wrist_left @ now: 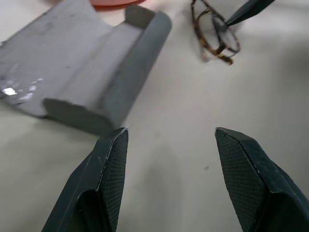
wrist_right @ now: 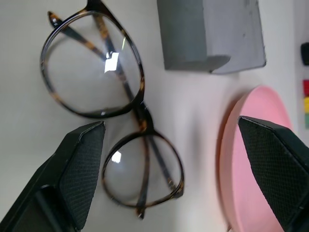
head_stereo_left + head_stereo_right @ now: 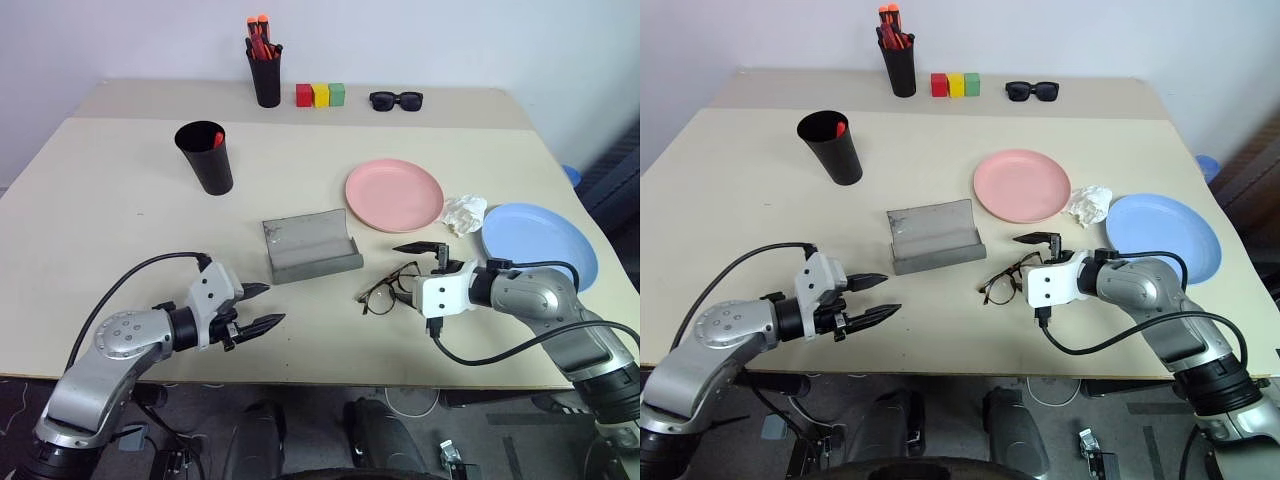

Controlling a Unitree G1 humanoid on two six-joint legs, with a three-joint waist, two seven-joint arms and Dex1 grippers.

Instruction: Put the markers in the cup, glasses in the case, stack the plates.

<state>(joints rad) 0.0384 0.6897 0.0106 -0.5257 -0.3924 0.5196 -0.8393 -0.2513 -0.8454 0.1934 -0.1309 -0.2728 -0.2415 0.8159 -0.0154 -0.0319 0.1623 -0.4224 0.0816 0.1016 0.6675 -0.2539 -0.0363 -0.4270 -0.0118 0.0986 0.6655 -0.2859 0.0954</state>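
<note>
Case (image 3: pixel 310 246) is the landmark — open on the table (image 3: pixel 100 190), lid flat, trough side toward the robot.

Glasses (image 3: pixel 390 288) lie folded on the table just right of the case, near its front corner, not touching it. Right gripper (image 3: pixel 428 262) sits over their right end, fingers spread wide; in the right wrist view one lens lies between the two fingers (image 2: pixel 82 174) — no contact that I can see, nothing held.

Left gripper (image 3: pixel 262 306) hovers left of the case and nearer the robot, fingers parted, empty. Left wrist view has the case's rounded end just past one fingertip (image 1: pixel 116 145).

Cup (image 3: pixel 205 156) stands upright behind and left of the case, well apart. A red marker (image 3: pixel 217 139) end shows inside it at the rim.

Pink plate (image 3: pixel 394 194) is behind and right of the case, near it. Blue plate (image 3: pixel 540 242) is farther right, well apart from the case — plates side by side, not stacked. A crumpled white wad (image 3: pixel 463 214) sits between them.

Far behind the case: pen holder (image 3: pixel 265 75) with orange-capped pens, three coloured blocks (image 3: pixel 320 95), sunglasses (image 3: pixel 396 100).
</note>
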